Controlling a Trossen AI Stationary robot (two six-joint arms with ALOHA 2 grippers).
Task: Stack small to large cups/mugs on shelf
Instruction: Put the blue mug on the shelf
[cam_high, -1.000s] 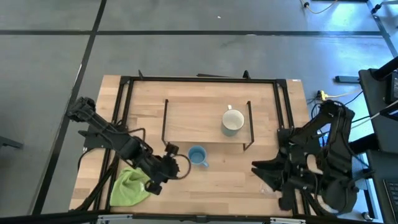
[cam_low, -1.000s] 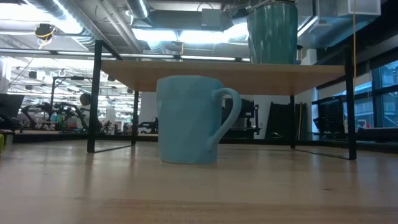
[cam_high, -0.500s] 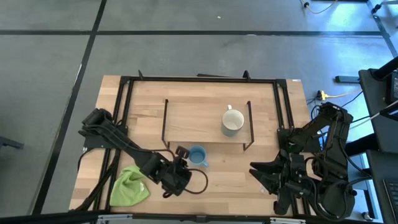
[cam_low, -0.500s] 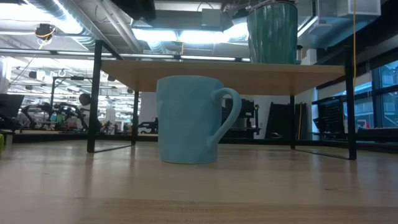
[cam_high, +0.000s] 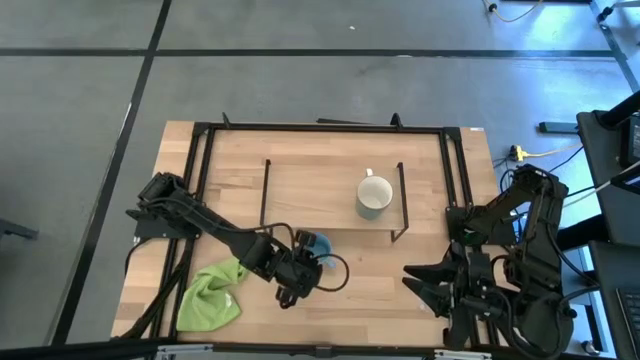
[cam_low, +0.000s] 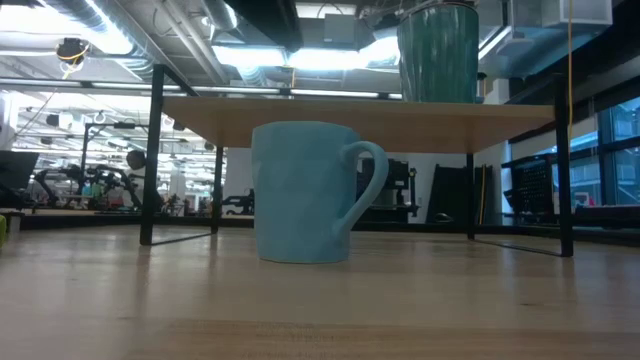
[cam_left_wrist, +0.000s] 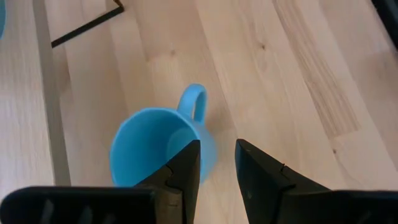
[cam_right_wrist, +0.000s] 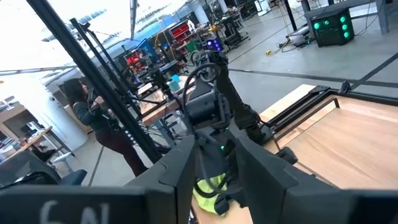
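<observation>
The light-blue handled mug (cam_high: 320, 243) stands upright on the tabletop in front of the shelf (cam_high: 320, 185); it also shows in the low view (cam_low: 300, 190) and the left wrist view (cam_left_wrist: 155, 149). My left gripper (cam_left_wrist: 217, 149) is open above the mug, over its rim on the handle side. It reaches down into the top of the low view. The teal-green mug (cam_high: 374, 196) stands on the shelf board (cam_low: 370, 115). My right gripper (cam_high: 418, 283) is open and empty at the table's right near side. I cannot make out the glass cup.
A green cloth (cam_high: 212, 292) lies crumpled at the table's near left, beside my left arm. A black frame (cam_high: 320, 127) runs around the tabletop. Bare wood lies between the blue mug and my right gripper. A person (cam_right_wrist: 102, 124) stands in the room beyond the table.
My left gripper has swung from above the green cloth toward the table's right edge and now stands over the blue mug. The mug has not moved.
</observation>
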